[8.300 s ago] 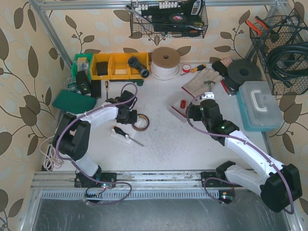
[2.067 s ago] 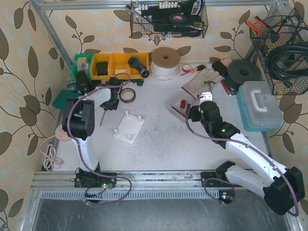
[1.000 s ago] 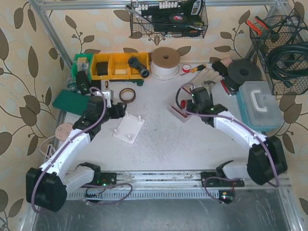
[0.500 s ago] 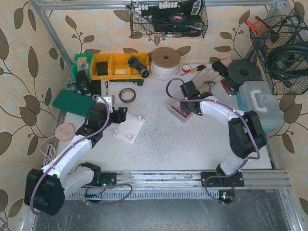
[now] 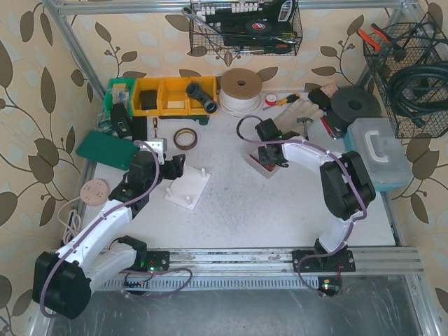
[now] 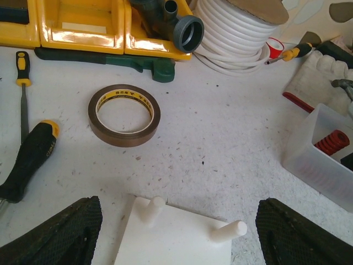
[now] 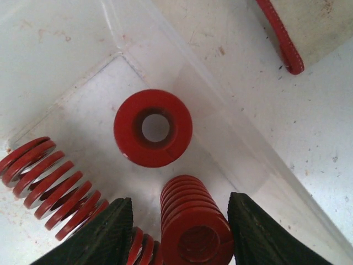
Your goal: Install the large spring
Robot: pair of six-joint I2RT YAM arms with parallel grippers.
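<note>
Several red springs lie in a clear tray (image 7: 231, 160). One thick red spring (image 7: 193, 226) stands on end between the fingers of my right gripper (image 7: 185, 234). The gripper is open, with a gap on the spring's left side. Another thick spring (image 7: 153, 128) stands just beyond it, and a longer spring (image 7: 49, 182) lies to the left. In the top view the right gripper (image 5: 269, 155) reaches down into the tray (image 5: 257, 165). My left gripper (image 6: 179, 240) is open over the far left corner of the white peg plate (image 6: 176, 243), holding nothing. The plate (image 5: 189, 187) lies left of centre.
A brown tape roll (image 6: 124, 107) and a black-handled screwdriver (image 6: 27, 160) lie beyond the plate. Yellow bins (image 5: 168, 94), a white cable coil (image 5: 240, 91) and gloves (image 5: 294, 115) line the back. A pale blue toolbox (image 5: 378, 150) stands at right, a green pad (image 5: 105, 145) at left.
My right gripper has swung left and come down into the tray, around a standing spring. The left gripper has risen and opened wider.
</note>
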